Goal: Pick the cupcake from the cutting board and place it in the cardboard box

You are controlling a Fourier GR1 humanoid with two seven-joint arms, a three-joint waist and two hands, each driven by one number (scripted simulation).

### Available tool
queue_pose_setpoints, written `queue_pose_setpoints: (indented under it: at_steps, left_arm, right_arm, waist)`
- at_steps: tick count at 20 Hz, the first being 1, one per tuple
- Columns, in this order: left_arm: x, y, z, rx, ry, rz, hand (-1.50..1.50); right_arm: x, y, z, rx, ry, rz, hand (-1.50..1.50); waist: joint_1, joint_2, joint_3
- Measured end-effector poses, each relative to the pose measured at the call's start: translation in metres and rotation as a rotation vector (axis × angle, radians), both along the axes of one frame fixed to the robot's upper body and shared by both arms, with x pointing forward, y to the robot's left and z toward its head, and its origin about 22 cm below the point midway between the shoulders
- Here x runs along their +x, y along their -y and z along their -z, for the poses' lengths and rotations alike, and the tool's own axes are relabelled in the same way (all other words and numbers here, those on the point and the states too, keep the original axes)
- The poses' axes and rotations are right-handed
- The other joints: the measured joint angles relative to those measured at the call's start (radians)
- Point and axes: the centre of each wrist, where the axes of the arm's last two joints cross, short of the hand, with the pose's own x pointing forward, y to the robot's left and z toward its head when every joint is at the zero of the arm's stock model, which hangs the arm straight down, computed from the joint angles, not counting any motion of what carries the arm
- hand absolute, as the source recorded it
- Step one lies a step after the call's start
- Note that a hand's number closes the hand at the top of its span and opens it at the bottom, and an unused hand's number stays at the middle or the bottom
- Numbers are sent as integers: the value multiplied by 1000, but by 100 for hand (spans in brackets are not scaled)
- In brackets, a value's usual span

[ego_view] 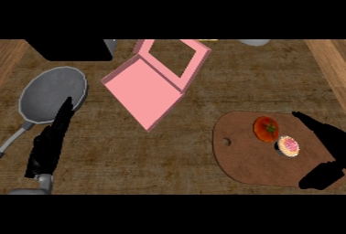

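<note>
The right robot hand [323, 137] hovers open at the cutting board's [246, 160] right edge, the cupcake [289, 146] just inside its fingers and a tomato [266, 128] beyond. The open pink box [145, 93] lies near the centre.

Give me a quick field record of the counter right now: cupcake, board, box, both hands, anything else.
cupcake: pink-topped cupcake on the cutting board, not yet picked up
cutting board: brown cutting board at the right, also bearing a tomato beside the cupcake
box: pink box at the centre, lid open, nothing seen inside
right hand: right hand open by the board's right edge, just right of the cupcake, holding nothing
left hand: left hand open at the left, fingers straight, resting
other: grey pan at the left
</note>
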Motion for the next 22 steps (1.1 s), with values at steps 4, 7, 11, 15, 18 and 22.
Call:
queue_pose_setpoints:
  at_steps: [4, 7, 11, 15, 18, 22]
  left_arm:
    - [-5, 3, 3, 2, 0, -2, 0]
    - [-3, 7, 1, 3, -2, -4, 0]
    - [3, 2, -3, 2, -8, 1, 0]
    - [1, 0, -3, 0, -3, 1, 0]
    - [-3, -1, -2, 4, -4, -1, 0]
    - [0, 7, -3, 3, -1, 4, 0]
  right_arm:
    - [1, 5, 13, 0, 3, 2, -150]
    - [1, 3, 14, -1, 2, 3, -150]
    - [3, 4, 18, 1, 0, 5, -150]
    - [3, -3, 28, 4, 0, 3, -150]
    - [8, 3, 31, 6, 6, 8, -150]
    - [7, 4, 34, 9, 5, 13, -150]
  waist:
    - [1, 0, 0]
    - [0, 0, 0]
    - [0, 0, 0]
    - [0, 0, 0]
    - [1, 0, 0]
    - [0, 0, 0]
